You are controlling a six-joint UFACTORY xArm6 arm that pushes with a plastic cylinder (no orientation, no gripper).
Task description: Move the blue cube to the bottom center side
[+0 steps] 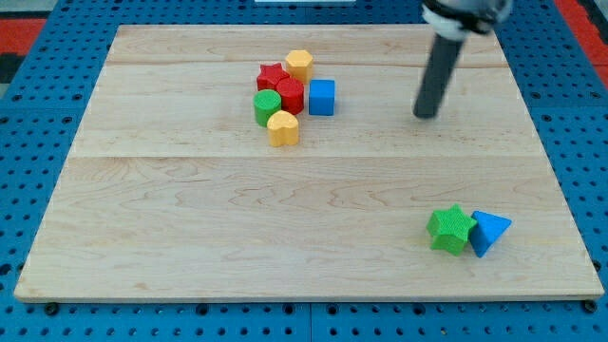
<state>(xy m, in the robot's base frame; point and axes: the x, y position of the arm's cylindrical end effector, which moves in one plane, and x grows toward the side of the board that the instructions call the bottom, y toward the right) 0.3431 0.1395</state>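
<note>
A pale wooden board [313,199] lies on a blue pegboard bench, and we work across it with a dark rod (no pincer, so nothing opens, closes or holds). My tip [425,115] stands well to the view's right of the blue cube [321,97], at nearly the same height in the view, with bare wood between them. The cube sits at the right edge of a cluster, touching a red block [290,94], with a yellow block [299,64] above-left of it, a yellow heart-like block [283,127] below-left, and a green cylinder [267,107] beyond the red. We judge the tip must get above the cube to push it down toward the bottom centre.
</note>
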